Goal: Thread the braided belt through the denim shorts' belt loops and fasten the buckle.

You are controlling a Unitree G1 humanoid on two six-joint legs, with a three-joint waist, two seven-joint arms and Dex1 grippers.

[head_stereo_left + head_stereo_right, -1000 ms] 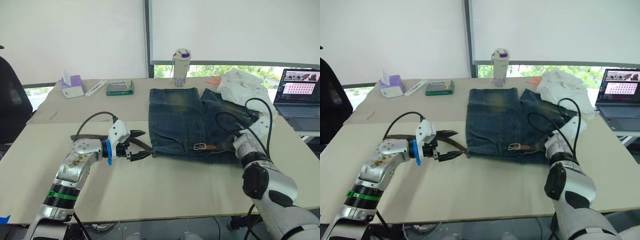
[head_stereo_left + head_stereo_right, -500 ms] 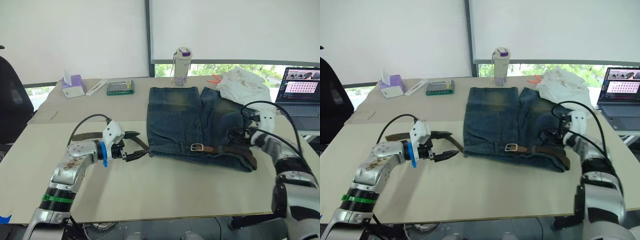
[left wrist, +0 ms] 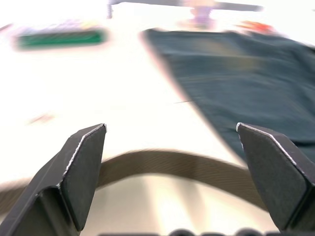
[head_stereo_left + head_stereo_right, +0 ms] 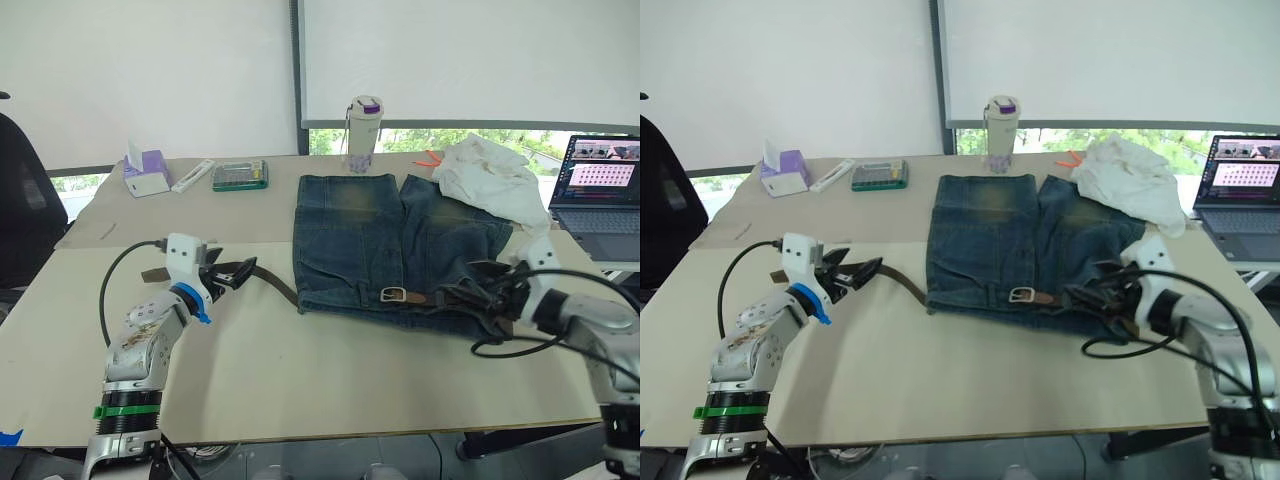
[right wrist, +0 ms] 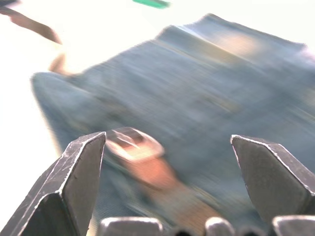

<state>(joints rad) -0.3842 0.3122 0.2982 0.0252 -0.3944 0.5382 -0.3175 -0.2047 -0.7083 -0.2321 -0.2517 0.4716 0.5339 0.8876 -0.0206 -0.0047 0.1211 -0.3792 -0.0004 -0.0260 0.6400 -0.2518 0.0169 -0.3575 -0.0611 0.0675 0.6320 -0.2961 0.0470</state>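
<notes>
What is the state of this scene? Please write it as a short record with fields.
left tool: open, over the belt's free end, holding nothing
right tool: open, aimed at the buckle
braided belt: lies along the waistband, its free end trailing onto the table toward the left tool
buckle: on the waistband, middle of the shorts
denim shorts: flat on the table
behind the shorts: bottle, white cloth

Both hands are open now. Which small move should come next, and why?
Probably the left hand should lower and close on the braided belt. Its fingers are spread with the strap lying free on the table just beyond them, and that loose end trails outside the denim shorts, so the belt is not yet fastened at the buckle.
</notes>
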